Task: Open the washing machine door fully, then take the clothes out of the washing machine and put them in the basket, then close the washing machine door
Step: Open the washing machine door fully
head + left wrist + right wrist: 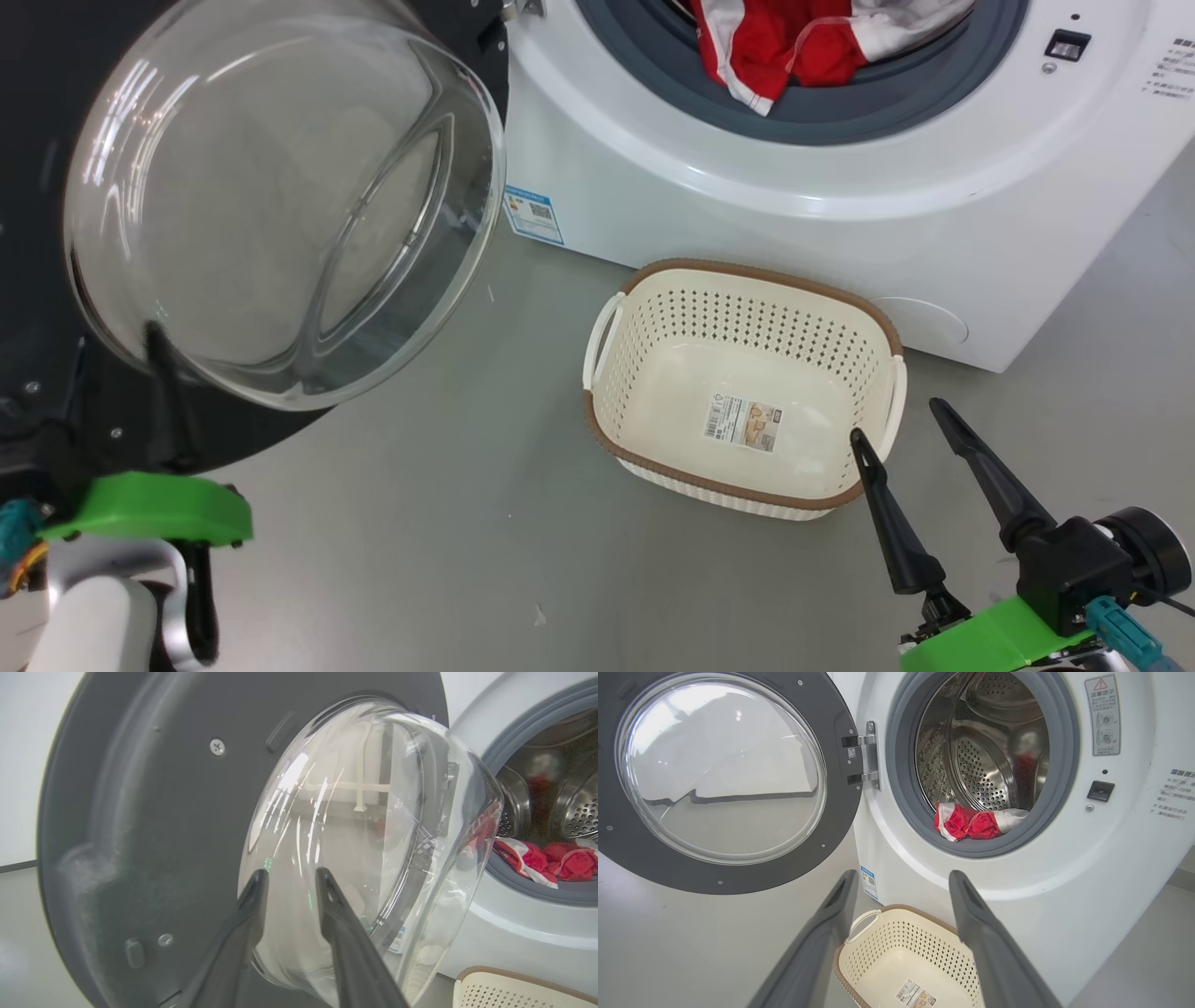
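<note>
Up front, right hand [896, 420]: spread wide, empty, tips by near corner of basket [738, 322]. Left hand [292, 875]: parted a bit, gripping nothing, tips at glass bulge [364, 835] of washing machine door [738, 884], standing wide open. Clothes [971, 823] at front lip of washing machine [747, 196] drum [985, 756], up & ahead of right hand, bundle lying crosswise. Right arm nearer, prob. its reach. Most of drum mouth in right wrist view; cropped in head view.

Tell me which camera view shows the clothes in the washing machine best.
The right wrist view: the clothes lie whole and unobstructed on the gasket. The head view cuts them off at its top edge; the left wrist view shows them at its right edge, cropped.
</note>
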You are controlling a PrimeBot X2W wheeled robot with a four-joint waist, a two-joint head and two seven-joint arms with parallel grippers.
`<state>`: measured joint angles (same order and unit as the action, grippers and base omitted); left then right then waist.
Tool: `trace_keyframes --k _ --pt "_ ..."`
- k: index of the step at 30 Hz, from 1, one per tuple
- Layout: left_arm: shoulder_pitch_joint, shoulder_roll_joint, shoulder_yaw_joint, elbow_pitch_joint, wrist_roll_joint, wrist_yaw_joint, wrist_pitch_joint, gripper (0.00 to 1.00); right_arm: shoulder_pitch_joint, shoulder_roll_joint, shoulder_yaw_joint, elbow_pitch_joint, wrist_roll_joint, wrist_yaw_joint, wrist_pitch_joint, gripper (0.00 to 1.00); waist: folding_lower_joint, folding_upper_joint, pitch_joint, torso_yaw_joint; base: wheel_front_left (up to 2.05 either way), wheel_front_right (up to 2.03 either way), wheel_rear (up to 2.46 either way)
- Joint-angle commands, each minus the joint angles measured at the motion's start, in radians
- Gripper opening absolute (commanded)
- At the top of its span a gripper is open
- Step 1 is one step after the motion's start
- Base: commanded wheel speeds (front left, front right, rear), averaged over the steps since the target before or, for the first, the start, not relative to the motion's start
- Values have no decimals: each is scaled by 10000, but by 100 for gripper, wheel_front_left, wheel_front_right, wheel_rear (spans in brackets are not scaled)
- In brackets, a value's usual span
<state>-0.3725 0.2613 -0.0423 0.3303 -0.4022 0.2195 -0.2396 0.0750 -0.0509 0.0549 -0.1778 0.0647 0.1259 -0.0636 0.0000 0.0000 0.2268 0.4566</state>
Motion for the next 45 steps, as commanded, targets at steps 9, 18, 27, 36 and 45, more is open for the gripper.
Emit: trace_keyframes --k 9,18,27,36,45 --pt "1262 286 -69 -3154 293 305 374 100 -133 7 42 175 452 48 -623 100 0 0 -498 -569 0 0 0" --pt "2010 135 -598 -5133 -64 -114 674 100 -194 7 -292 526 624 48 -1001 100 0 0 -667 -1382 0 0 0" --pt "2307 -11 -1123 -5047 -351 -495 833 100 -357 7 -602 716 818 48 -1294 100 0 0 -803 -2441 0 0 0" --pt "2508 19 -1306 -4930 -283 -526 760 100 -390 7 -933 853 958 48 -1532 100 0 0 -872 -3479 0 0 0" --pt "3317 32 -1309 -4815 -90 -255 449 100 -300 7 -1165 846 1169 48 -1807 100 0 0 -1141 -4587 0 0 0"
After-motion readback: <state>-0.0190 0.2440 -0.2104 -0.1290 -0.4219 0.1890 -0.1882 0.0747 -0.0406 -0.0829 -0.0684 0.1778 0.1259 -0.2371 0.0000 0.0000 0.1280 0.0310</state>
